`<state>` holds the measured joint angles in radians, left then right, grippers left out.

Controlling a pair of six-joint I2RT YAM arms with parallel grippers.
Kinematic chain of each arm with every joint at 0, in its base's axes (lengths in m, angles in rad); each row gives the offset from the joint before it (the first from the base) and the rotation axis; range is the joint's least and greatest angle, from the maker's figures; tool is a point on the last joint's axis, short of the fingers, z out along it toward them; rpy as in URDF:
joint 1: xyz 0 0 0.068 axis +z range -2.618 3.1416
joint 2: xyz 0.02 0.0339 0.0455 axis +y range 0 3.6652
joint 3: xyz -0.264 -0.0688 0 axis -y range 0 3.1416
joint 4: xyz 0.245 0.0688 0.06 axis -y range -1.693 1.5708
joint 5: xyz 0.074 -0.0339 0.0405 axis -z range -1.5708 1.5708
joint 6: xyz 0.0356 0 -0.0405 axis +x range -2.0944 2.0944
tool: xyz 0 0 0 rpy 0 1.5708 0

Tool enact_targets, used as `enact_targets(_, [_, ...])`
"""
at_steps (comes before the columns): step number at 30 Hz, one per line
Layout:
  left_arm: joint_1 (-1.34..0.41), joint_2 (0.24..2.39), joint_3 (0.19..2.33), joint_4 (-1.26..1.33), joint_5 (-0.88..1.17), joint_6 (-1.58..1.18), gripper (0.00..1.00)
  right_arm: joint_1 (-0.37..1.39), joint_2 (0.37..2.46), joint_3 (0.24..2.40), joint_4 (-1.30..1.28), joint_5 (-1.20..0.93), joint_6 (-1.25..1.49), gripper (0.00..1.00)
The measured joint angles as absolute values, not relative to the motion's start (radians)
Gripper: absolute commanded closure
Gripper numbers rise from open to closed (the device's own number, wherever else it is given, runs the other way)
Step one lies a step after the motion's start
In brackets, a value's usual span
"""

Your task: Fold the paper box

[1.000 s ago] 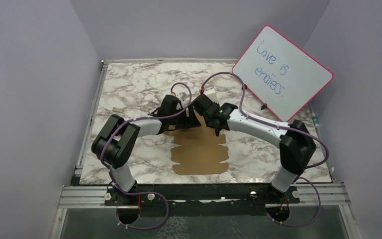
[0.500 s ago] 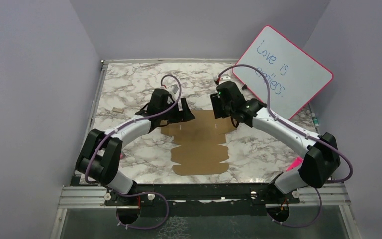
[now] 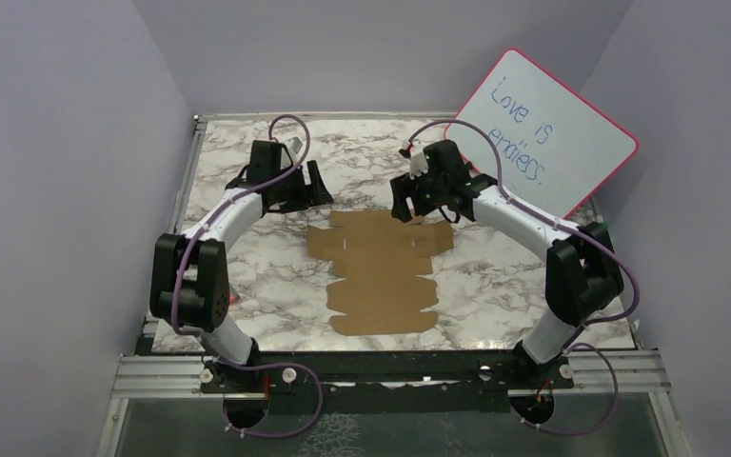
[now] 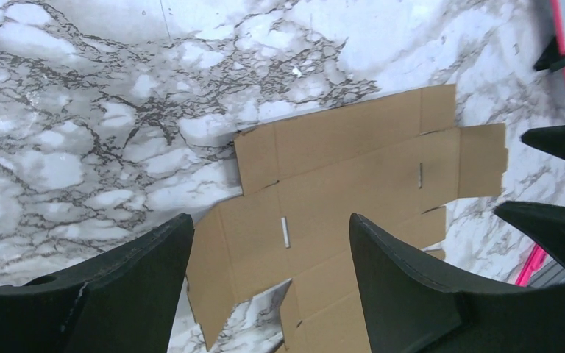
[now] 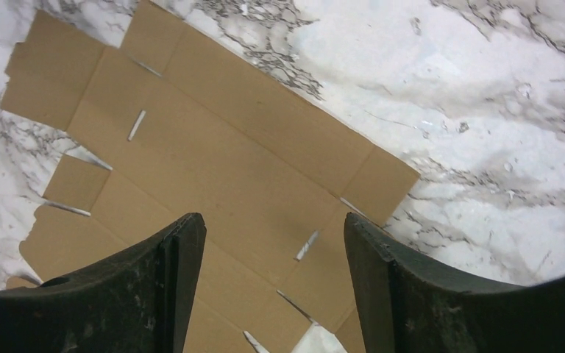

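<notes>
While left fingers (image 4: 118,294) and right fingers (image 5: 412,294) gape empty | flat brown cardboard sheet (image 3: 383,276) lies nearward of both, lengthwise near-far | right fingers nearer

The left hand (image 3: 318,187) and right hand (image 3: 401,207) have drawn apart, uncovering the paper box (image 3: 381,271).

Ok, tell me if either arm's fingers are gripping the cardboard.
No: the paper box lies flat, and the left fingers and right fingers are open, gripping nothing.

The paper box (image 3: 382,274) lies flat, just nearward of the left gripper (image 3: 321,187) and right gripper (image 3: 404,208); a whiteboard (image 3: 544,138) leans beyond the latter.
</notes>
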<state>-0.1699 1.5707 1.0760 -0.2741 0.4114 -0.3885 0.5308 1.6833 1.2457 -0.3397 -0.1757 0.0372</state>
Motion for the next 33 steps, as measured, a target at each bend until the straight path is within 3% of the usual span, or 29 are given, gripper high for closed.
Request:
enact_targets(11, [-0.156, 1.881, 1.27, -0.38, 0.511, -0.312, 0.44, 0.474, 1.691, 1.2, -0.236, -0.329, -0.004, 0.12])
enact_targets(25, [-0.156, 2.027, 1.337, -0.394, 0.627, -0.297, 0.65, 0.431, 1.714, 1.192, -0.175, -0.394, -0.018, 0.11])
enact_targets(30, [-0.158, 2.037, 1.337, -0.393, 0.658, -0.291, 0.79, 0.43, 1.739, 1.192, -0.169, -0.417, -0.018, 0.11])
enact_targets(33, [-0.159, 2.041, 1.337, -0.392, 0.673, -0.283, 0.83, 0.43, 1.76, 1.196, -0.167, -0.435, -0.02, 0.11])
